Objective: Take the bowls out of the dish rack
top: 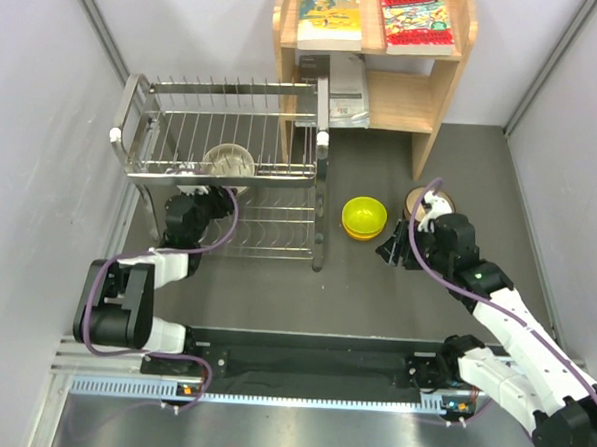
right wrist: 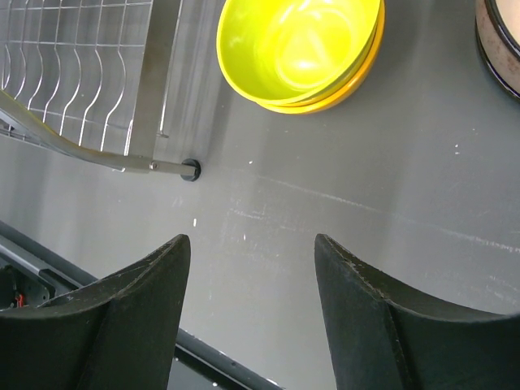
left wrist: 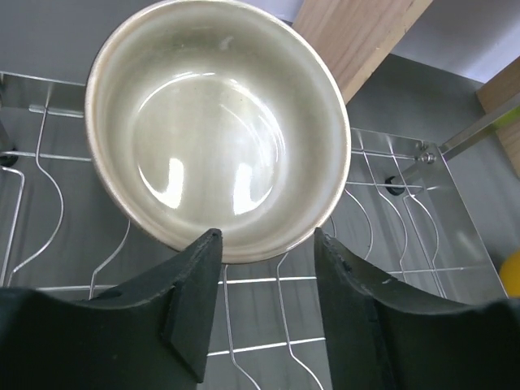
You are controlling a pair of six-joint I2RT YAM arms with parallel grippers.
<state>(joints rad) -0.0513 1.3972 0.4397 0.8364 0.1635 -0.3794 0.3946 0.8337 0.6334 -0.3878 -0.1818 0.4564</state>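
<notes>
Right of the dish rack (top: 183, 137), the right gripper (right wrist: 252, 244) is held spread and empty over the bench (right wrist: 390, 203). Beyond it, also right of the rack, the yellow-green bowl (right wrist: 301, 41) is found nested in the orange bowl (right wrist: 349, 88), with the pinkish-brown bowl (right wrist: 500, 41) beside them; three are judged unloaded. At the rack's front, the left gripper (left wrist: 266, 244) is presented parted, unclamped, at the near rim of the cream-white bowl (left wrist: 219, 122), which is seated on the lower tier and remains to be lifted out. No teal-blue bowl is seen.
</notes>
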